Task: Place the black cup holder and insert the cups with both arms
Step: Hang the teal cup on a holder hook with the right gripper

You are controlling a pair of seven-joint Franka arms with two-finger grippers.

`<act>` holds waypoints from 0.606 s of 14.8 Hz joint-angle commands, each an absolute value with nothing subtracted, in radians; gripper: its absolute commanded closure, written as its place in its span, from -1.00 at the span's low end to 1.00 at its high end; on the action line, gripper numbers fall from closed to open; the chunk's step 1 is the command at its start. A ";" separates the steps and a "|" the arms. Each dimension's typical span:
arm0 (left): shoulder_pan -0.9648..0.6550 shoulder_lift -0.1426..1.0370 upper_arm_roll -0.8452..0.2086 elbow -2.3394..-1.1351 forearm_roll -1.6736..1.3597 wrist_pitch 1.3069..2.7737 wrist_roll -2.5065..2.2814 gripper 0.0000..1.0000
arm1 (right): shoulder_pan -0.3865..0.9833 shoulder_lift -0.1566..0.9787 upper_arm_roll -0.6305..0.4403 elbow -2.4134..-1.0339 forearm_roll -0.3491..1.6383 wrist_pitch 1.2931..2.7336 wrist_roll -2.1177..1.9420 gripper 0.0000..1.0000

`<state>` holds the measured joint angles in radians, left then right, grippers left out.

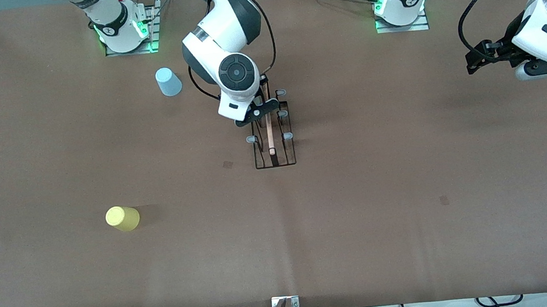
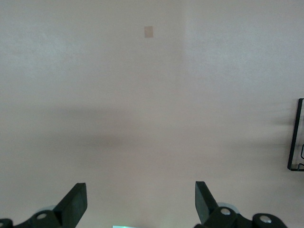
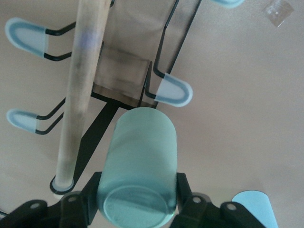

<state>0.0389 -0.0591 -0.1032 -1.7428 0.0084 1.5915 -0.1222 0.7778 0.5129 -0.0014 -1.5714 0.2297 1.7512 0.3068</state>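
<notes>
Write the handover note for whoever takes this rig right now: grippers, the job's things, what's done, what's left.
Right gripper: shut on the grey-green cup, over the black cup holder, close to a pale-tipped peg.
Left gripper: open, empty, waiting above bare table at the left arm's end.
Holder stands mid-table, wooden handle on top.
Light blue cup: upside down on the table near the right arm's base.
Yellow cup: upside down, nearer the front camera, toward the right arm's end.
Done: holder placed.
Left: seat the grey-green cup, then blue and yellow. No cup visible on any peg yet.
</notes>
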 commanded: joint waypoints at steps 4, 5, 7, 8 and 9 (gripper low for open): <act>0.031 -0.051 -0.103 -1.718 0.025 1.578 -0.103 -1.00 | 0.792 0.540 -0.011 -1.559 0.215 1.756 0.313 0.59; 0.031 -0.051 -0.103 -1.718 0.025 1.578 -0.103 -1.00 | 0.792 0.540 -0.011 -1.559 0.215 1.758 0.313 0.59; 0.034 -0.051 -0.103 -1.718 0.023 1.578 -0.101 -1.00 | 0.792 0.540 -0.011 -1.559 0.215 1.764 0.314 0.59; 0.035 -0.051 -0.101 -1.718 0.023 1.577 -0.101 -1.00 | 0.792 0.540 -0.011 -1.559 0.215 1.764 0.314 0.57; 0.035 -0.051 -0.101 -1.718 0.023 1.577 -0.101 -1.00 | 0.792 0.540 -0.011 -1.559 0.216 1.763 0.314 0.49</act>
